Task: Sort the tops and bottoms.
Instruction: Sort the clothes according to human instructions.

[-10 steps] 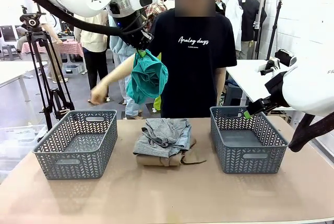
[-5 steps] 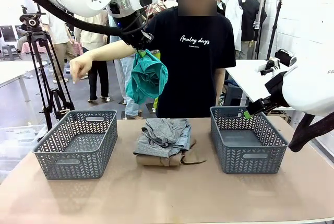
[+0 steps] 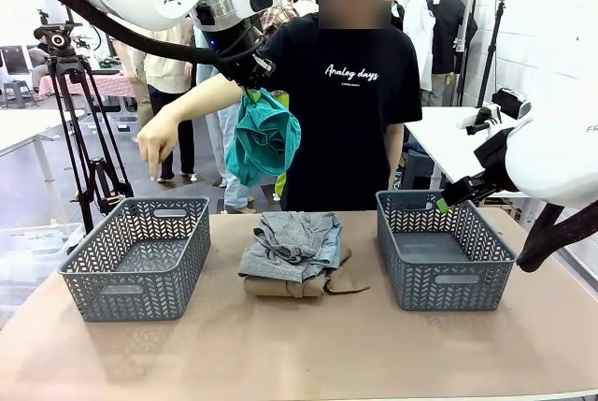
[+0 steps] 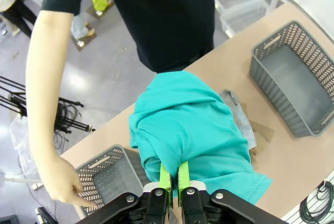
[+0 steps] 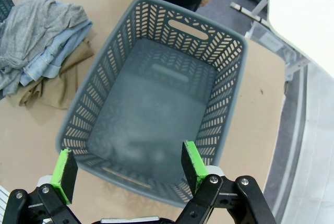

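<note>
Person's arm (image 3: 201,107) is dipping to point into the left basket (image 3: 140,279), while the left hand (image 4: 174,174) is clamping the teal top (image 4: 193,125) high right of it, needing centring overhead before release; right hand (image 5: 127,155) is gaping, empty.

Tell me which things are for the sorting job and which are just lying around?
For the job: teal top in the left gripper; grey top, denim bottoms and tan top piled mid-table; left basket; right basket.
Just about: camera tripod; white side table.
</note>
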`<state>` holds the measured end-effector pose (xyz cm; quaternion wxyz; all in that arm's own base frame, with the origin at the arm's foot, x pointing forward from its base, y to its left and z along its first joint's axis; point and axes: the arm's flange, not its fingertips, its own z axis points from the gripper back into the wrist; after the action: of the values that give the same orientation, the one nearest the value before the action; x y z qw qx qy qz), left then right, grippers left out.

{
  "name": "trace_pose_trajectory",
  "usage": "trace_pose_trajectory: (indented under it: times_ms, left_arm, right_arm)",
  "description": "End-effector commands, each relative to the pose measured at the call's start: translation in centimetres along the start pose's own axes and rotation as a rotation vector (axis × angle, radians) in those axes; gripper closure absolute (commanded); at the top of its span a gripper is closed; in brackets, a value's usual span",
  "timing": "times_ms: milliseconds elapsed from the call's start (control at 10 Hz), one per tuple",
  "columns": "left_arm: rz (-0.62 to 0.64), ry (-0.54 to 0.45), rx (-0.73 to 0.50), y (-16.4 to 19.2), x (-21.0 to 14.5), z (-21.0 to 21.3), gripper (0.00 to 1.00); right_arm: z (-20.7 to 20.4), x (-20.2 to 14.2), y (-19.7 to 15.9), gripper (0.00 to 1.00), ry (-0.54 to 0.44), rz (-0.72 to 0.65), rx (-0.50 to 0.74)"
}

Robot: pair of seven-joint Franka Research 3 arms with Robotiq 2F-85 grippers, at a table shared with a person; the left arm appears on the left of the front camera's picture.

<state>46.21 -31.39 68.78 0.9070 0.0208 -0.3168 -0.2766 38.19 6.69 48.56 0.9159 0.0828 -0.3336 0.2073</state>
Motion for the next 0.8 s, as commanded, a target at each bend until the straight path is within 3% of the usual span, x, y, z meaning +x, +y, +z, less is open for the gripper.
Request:
trace_pose_trajectory:
  times_ms: [0, 500, 700]
  left_arm:
    - [0.005, -0.007, 0.002, 0.3, 0.1, 0.3, 1.00]
    - [0.000, 0.000, 0.000, 0.0, 0.0, 0.0, 1.00]
    - [0.056, -0.014, -0.004, 2.6, -0.9, 1.4, 1.00]
  right_arm:
    - [-0.2, 0.0, 0.0, 0.00, -0.004, -0.004, 0.000]
    - [-0.2, 0.0, 0.0, 0.00, -0.004, -0.004, 0.000]
    - [-0.2, 0.0, 0.0, 0.00, -0.004, -0.004, 0.000]
